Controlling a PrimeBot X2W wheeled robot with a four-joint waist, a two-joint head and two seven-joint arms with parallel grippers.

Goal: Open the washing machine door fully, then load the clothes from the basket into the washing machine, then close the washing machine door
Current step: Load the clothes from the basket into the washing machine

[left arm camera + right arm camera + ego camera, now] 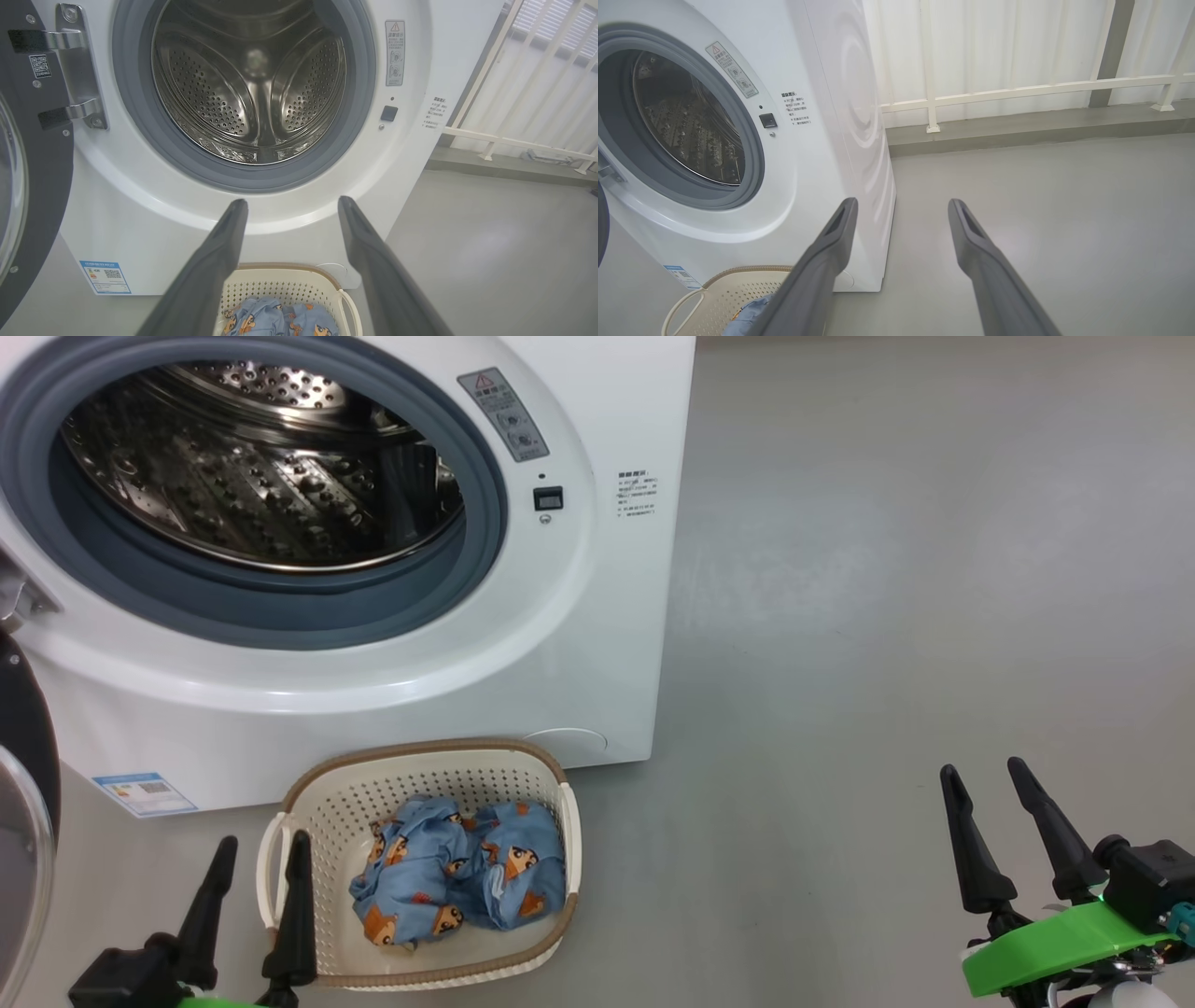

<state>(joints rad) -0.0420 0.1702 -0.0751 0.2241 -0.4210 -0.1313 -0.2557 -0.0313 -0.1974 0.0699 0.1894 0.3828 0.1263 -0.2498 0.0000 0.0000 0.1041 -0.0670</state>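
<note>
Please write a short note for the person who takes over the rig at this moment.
Left gripper: open, empty, by the basket, at its left side.
Right gripper: open, empty, over bare floor to the right.
Clothes: in the basket, on the floor before the washing machine.
Done: washing machine door swung open; drum empty.
Left: load the clothes, close the door.

warning-triangle sticker (pixel 395 52) on washing machine (pixel 140 233), small print (pixel 437 112) beside it illegible, blue label (pixel 105 276) with QR code below, QR sticker (pixel 39 66) on washing machine door (pixel 51 163)
</note>
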